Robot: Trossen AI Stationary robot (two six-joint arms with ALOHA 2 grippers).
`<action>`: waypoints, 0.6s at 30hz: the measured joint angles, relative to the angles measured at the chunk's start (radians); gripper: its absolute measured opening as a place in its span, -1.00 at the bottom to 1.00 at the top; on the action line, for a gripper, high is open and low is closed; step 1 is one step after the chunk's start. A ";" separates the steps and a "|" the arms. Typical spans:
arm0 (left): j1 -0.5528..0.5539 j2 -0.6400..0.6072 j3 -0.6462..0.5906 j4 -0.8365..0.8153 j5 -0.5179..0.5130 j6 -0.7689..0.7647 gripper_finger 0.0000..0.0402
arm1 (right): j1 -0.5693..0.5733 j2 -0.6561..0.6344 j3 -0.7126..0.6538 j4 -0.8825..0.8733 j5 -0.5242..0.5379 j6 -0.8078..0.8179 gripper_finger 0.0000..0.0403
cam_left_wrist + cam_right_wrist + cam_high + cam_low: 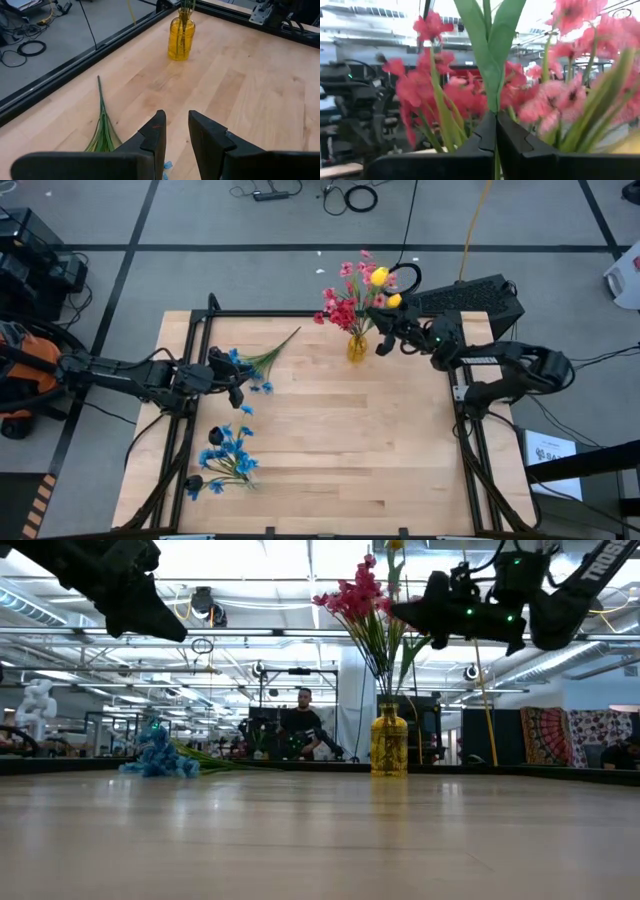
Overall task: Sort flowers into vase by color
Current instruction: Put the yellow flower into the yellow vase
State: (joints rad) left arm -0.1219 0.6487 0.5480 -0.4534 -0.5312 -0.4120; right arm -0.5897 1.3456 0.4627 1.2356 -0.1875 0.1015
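Note:
A yellow glass vase (356, 347) stands upright near the table's far edge, holding pink and red flowers (345, 295) and yellow buds (379, 277). My right gripper (382, 343) is beside the bouquet above the vase, shut on a green leafy stem. A blue sprig (255, 364) lies flat at the far left, its green stem (102, 117) pointing to the far edge. My left gripper (237, 388) hovers open over it with nothing between its fingers (155, 137). More blue flowers with dark heads (224, 455) lie at the near left. My right gripper pinches a green stem with two long leaves (492, 102) between its two fingertips, among the red and pink blooms. The leaves rise upright out of the hold. The fingers come roughly level from the table's right, high above the vase's mouth (398, 608).
Black frame rails (200, 330) run along the table's left and far edges. A black box (465, 298) sits past the far right corner. The table's middle and near right are bare wood (380, 450). A person (303, 725) stands in the room behind.

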 joint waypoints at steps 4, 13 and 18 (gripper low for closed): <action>0.000 0.000 0.000 0.000 0.003 -0.001 -0.56 | -0.015 0.038 0.004 0.050 -0.003 -0.020 -1.00; 0.000 0.000 0.000 0.000 0.003 -0.001 -0.56 | -0.026 0.045 0.004 0.056 -0.024 -0.034 -1.00; 0.000 0.000 0.000 0.000 0.003 -0.001 -0.56 | -0.026 0.044 0.004 0.018 -0.030 -0.040 -1.00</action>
State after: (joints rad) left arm -0.1219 0.6487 0.5480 -0.4534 -0.5278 -0.4126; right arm -0.6155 1.3895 0.4665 1.2535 -0.2171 0.0616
